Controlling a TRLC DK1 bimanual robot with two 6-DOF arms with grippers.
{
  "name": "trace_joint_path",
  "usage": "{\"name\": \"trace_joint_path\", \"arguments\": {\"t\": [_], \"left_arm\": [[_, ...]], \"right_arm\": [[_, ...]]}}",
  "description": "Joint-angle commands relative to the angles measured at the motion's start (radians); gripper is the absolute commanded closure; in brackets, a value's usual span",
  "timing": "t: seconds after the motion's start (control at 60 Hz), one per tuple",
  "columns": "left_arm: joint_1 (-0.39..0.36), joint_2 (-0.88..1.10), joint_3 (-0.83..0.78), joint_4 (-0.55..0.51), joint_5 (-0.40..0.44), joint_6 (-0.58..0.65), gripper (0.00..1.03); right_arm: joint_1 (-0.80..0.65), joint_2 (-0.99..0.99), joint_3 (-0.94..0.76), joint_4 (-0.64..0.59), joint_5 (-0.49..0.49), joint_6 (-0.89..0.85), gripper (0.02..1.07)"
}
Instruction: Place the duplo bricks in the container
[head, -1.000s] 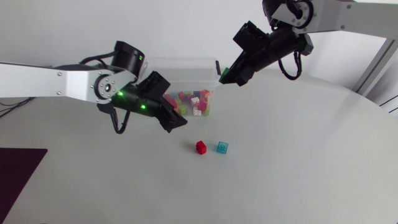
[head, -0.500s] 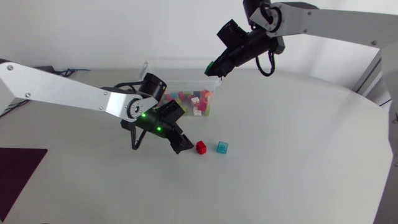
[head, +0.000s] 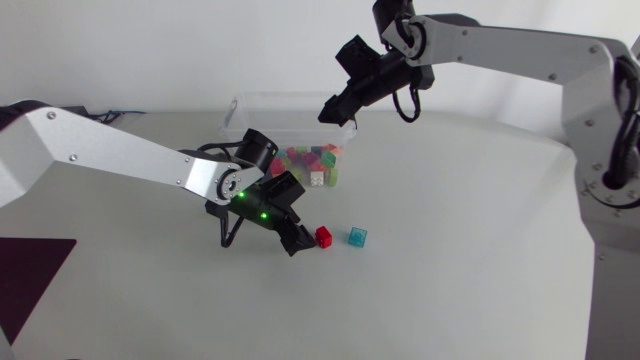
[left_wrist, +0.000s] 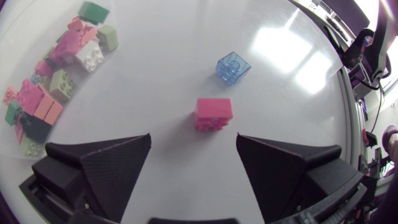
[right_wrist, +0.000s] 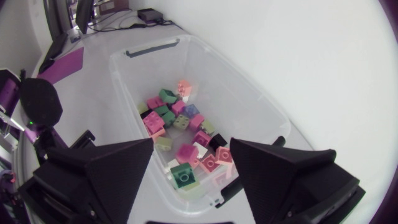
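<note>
table (head: 470, 280): white; mat (head: 30, 275): dark purple, flat, at table's left edge

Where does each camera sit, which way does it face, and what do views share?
Head view: fixed above the table, looking down; left gripper beside the red brick, right gripper at the container.
Left wrist view: on the left arm, facing the table; own open fingers, red brick just ahead, blue brick beyond.
Right wrist view: on the right arm, looking down into the container; own open fingers.
Shared: head and left wrist views both show the two loose bricks.
</note>
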Motion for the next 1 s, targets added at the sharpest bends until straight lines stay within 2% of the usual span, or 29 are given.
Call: {"name": "trace_joint_path", "arguments": {"t": [0.0,0.15,0.35,0.633,0.867,0.983], "left_arm": [[-0.015,0.013,0.012,-0.019,-0.005,0.012,0.09],[-0.045,0.013,0.068,-0.141,-0.071,0.012,0.12],[-0.099,-0.003,0.166,-0.312,-0.118,-0.002,0.12],[-0.171,0.054,0.299,-0.445,-0.237,-0.037,0.12],[-0.180,0.129,0.388,-0.509,-0.299,-0.055,0.12],[-0.183,0.168,0.431,-0.545,-0.324,-0.060,0.16]], "right_arm": [[-0.026,-0.117,-0.100,0.035,-0.006,0.018,0.06],[-0.069,-0.263,-0.302,0.099,-0.022,0.012,0.06],[-0.138,-0.419,-0.543,0.176,-0.057,0.000,0.06],[-0.198,-0.540,-0.778,0.250,-0.094,-0.022,0.06],[-0.250,-0.631,-0.905,0.267,-0.132,-0.039,0.06],[-0.258,-0.689,-0.965,0.267,-0.147,-0.046,0.06]]}}
